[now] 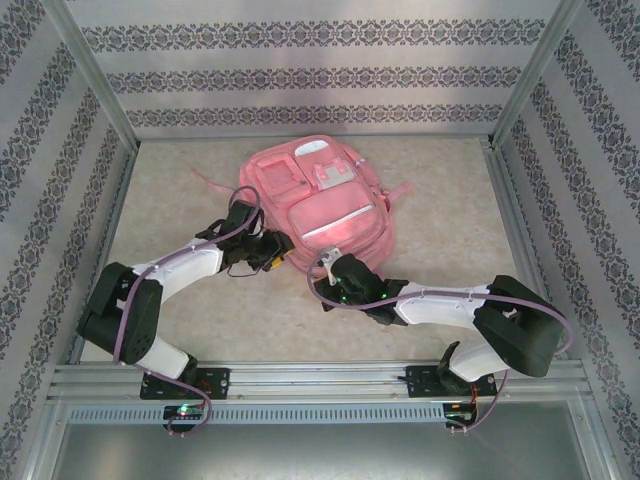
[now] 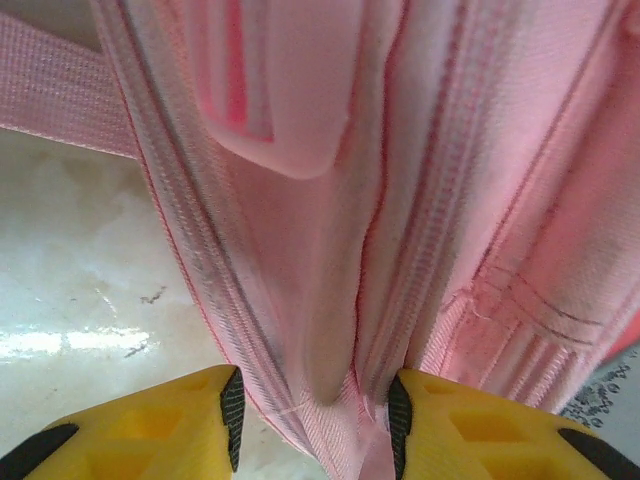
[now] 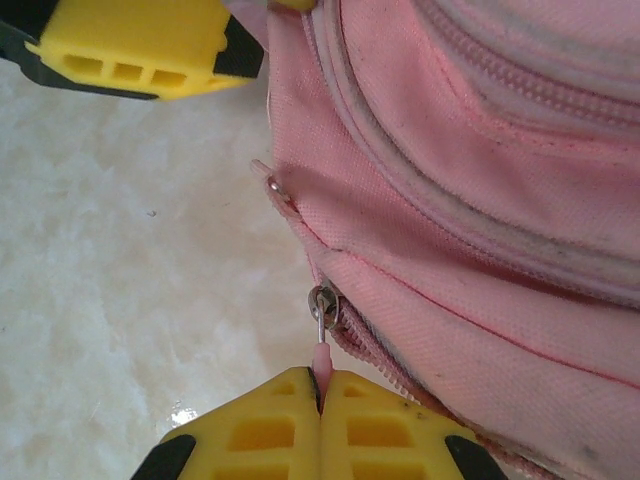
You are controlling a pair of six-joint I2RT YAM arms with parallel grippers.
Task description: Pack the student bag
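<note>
The pale marbled table (image 1: 170, 180) is carrying a big pink backpack (image 1: 320, 200), which is lying flat at the middle of the table, nearer the far edge than the near one, with its front facing up. It is showing several zip pockets stacked down its front, a pale shiny strip across the lower pocket, white patches near its top and thin pink straps trailing out toward the left and right edges. The left arm (image 1: 150, 290) is reaching in to the bag's near left side, and the right arm (image 1: 470, 305) is stretching across to its near end. The left gripper (image 2: 315, 400) is standing half closed around a fold of the bag's zippered edge, the fabric lying toward the right yellow finger and not yet gripped. The right gripper (image 3: 320, 385) is pinching fully together on the small pink zipper tab (image 3: 321, 350) at the bag's lower seam, just above the table top.
</note>
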